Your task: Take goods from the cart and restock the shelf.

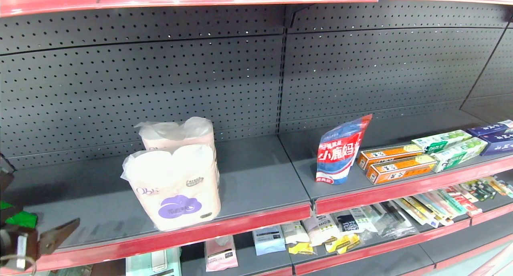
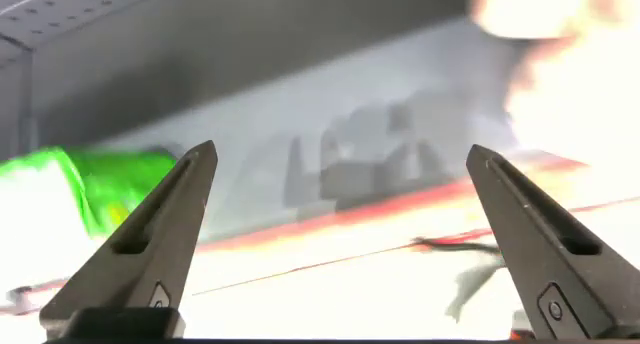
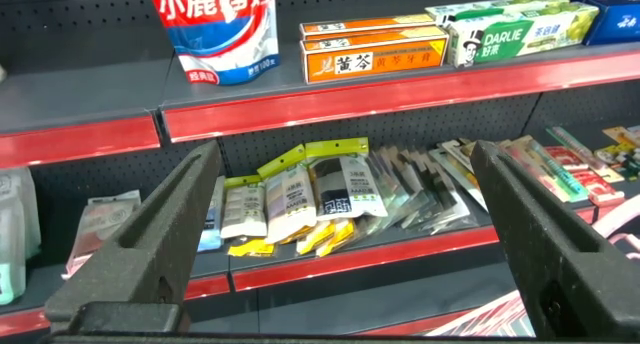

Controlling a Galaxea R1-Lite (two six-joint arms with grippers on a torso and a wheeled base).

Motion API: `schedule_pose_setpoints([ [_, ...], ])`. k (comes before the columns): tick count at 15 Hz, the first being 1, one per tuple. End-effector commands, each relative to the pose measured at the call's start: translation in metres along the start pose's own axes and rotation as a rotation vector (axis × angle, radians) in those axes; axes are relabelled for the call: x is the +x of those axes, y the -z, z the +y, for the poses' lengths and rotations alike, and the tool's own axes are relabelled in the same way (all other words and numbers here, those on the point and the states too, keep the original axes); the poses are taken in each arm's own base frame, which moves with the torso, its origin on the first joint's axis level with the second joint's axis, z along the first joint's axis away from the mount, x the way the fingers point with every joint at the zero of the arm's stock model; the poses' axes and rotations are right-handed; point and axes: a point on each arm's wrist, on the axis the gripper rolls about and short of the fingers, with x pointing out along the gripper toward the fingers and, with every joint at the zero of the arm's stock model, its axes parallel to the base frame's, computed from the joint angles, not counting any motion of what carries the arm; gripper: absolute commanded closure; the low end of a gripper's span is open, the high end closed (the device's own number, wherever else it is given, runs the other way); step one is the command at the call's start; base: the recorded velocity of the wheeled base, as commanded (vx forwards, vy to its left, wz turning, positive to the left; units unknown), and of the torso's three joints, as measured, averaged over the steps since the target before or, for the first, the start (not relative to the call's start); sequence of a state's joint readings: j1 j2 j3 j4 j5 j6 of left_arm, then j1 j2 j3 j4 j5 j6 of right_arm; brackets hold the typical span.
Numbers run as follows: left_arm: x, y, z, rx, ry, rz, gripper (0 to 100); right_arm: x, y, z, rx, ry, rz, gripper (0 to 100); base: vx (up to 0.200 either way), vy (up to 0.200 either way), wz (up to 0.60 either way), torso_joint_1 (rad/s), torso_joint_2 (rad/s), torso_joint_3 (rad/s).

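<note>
On the grey shelf point(image 1: 260, 176) stand two packs of toilet paper point(image 1: 176, 184), one behind the other. To their right stands a blue and red pouch point(image 1: 340, 152). My left gripper point(image 2: 341, 152) hangs open and empty at the shelf's left front edge; one of its fingers point(image 1: 60, 232) shows in the head view. A green packet point(image 2: 100, 179) lies just beyond it, and the toilet paper point(image 2: 570, 74) is off to one side. My right gripper point(image 3: 345, 149) is open and empty, lower down, facing the pouch point(image 3: 215, 29) and the shelf of sachets point(image 3: 300, 199) below it.
Orange boxes point(image 1: 394, 162), green toothpaste boxes point(image 1: 453, 148) and blue boxes point(image 1: 495, 135) line the shelf's right end. The shelf below holds sachets point(image 1: 320, 232) and toothbrush packs point(image 1: 437, 204). Bare shelf lies between the toilet paper and the pouch. A perforated back panel point(image 1: 160, 75) closes the rear.
</note>
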State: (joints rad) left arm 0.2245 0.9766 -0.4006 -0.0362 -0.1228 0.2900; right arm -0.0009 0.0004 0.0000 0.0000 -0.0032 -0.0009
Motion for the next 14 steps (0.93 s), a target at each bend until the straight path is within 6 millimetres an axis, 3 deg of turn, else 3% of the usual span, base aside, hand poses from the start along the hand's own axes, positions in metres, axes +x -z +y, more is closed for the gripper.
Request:
schedule_pose_setpoints([
  [1,-0.09,0.063,-0.034,-0.039,0.177,-0.238,0,0.0,0.0,0.0,-0.001,-0.001,0.001,0,0.0,0.0,0.0,0.0,0.0,0.0],
  [3,-0.101,0.089,-0.045,-0.055,0.281,-0.38,0,0.0,0.0,0.0,0.001,0.001,0.001,0,0.0,0.0,0.0,0.0,0.0,0.0],
  [4,-0.097,0.109,-0.049,-0.049,0.246,-0.411,0,0.0,0.0,0.0,-0.001,0.001,0.0,0,0.0,0.0,0.0,0.0,0.0,0.0],
  [5,-0.093,0.112,-0.049,-0.055,0.209,-0.395,0,0.0,0.0,0.0,-0.001,0.001,0.001,0,0.0,0.0,0.0,0.0,0.0,0.0],
  [7,-0.079,0.126,-0.044,-0.168,-0.081,-0.288,0,0.0,0.0,0.0,-0.001,0.001,0.001,0,0.0,0.0,0.0,0.0,0.0,0.0],
  [8,-0.078,0.125,-0.044,-0.174,-0.088,-0.298,0,0.0,0.0,0.0,-0.001,-0.001,0.001,0,0.0,0.0,0.0,0.0,0.0,0.0],
  [10,-0.073,0.125,-0.047,-0.155,0.064,-0.359,0,0.0,0.0,0.0,-0.001,0.001,0.0,0,0.0,0.0,0.0,0.0,0.0,0.0],
  [11,-0.064,0.124,-0.05,-0.061,0.229,-0.521,0,0.0,0.0,0.0,-0.001,0.001,0.001,0,0.0,0.0,0.0,0.0,0.0,0.0],
  [14,-0.063,0.126,-0.043,-0.199,-0.111,-0.461,0,0.0,0.0,0.0,-0.001,0.001,0.0,0,0.0,0.0,0.0,0.0,0.0,0.0],
])
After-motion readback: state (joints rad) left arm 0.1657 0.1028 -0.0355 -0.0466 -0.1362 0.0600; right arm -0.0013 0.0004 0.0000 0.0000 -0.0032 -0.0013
